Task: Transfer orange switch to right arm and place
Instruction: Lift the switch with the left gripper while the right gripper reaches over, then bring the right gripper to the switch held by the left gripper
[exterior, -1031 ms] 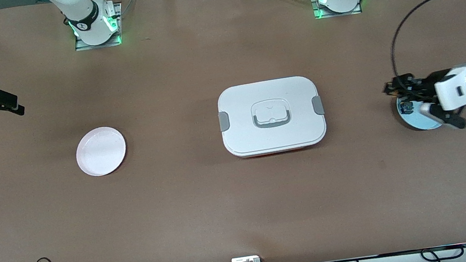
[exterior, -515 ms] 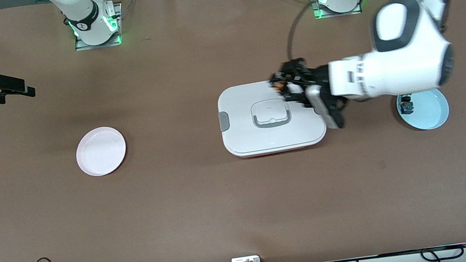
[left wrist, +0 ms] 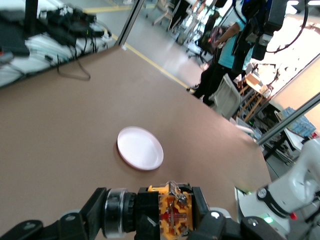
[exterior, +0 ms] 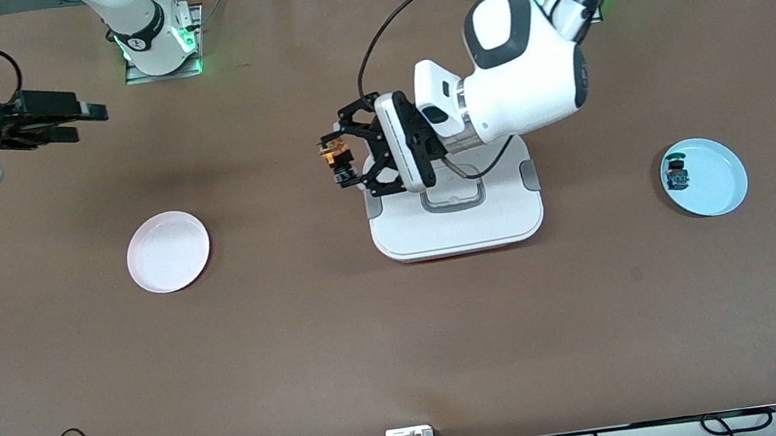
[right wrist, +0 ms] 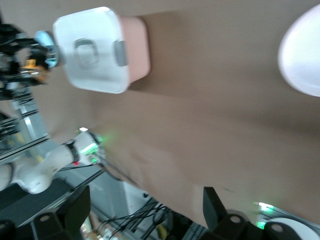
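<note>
My left gripper (exterior: 342,160) is shut on the orange switch (exterior: 336,156) and holds it in the air, over the table beside the white box's edge toward the right arm's end. In the left wrist view the switch (left wrist: 172,214) shows its black body, orange and tan parts between the black fingers (left wrist: 80,225). My right gripper (exterior: 86,115) is open and empty, up over the table near the right arm's end, pointing toward the switch. In the right wrist view its fingers (right wrist: 77,209) stand wide apart, and the switch (right wrist: 31,66) shows far off.
A white lidded box (exterior: 457,227) sits mid-table. A white plate (exterior: 168,251) lies toward the right arm's end. A light blue plate (exterior: 718,188) toward the left arm's end holds a teal-capped switch (exterior: 675,175).
The left arm has lifted the orange switch from the blue plate and carried it across the box toward the right arm's end. The right gripper has moved in toward the middle.
</note>
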### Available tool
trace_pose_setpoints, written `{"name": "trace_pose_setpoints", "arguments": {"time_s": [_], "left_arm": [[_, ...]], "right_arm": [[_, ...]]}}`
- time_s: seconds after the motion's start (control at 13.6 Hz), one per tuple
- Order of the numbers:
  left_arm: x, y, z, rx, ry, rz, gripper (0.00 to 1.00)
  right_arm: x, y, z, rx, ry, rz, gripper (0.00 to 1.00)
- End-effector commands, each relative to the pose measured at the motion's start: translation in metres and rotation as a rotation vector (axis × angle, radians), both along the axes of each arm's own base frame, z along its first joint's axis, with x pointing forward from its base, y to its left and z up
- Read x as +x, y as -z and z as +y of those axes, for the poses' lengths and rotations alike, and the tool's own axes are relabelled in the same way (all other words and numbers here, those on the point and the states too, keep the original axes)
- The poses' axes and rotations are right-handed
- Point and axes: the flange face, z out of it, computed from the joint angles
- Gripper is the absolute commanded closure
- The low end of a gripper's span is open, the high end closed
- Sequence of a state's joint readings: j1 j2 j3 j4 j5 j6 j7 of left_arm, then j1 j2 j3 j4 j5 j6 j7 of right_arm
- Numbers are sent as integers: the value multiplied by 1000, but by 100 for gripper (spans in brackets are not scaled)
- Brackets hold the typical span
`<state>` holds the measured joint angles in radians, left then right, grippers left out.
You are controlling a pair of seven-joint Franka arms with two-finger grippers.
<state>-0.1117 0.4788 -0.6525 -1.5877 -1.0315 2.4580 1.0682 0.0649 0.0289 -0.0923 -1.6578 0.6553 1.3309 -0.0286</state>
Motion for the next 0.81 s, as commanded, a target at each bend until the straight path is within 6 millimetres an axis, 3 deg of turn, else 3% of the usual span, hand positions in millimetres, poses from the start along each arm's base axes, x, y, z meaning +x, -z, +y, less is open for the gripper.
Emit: {"name": "trace_pose_setpoints", "arguments": {"time_s": [0.0,0.15,0.22,0.59,0.74], "left_arm": [[-8,-2,-15,-93,-38,-121,90],[-15,0,-21,-163,-63,-173,90],[-16,3,-22,-193,-72,-185,90],[-27,21,-25,-273,-98,-261,91],[-49,28,-35,-269,-57,-303,92]], "right_arm": [[6,12,25,140,3,53,0],[17,26,33,241,24,95,0],[23,42,37,307,49,133,0],[18,115,45,580,268,295,0],[18,137,53,641,316,348,0]]}}
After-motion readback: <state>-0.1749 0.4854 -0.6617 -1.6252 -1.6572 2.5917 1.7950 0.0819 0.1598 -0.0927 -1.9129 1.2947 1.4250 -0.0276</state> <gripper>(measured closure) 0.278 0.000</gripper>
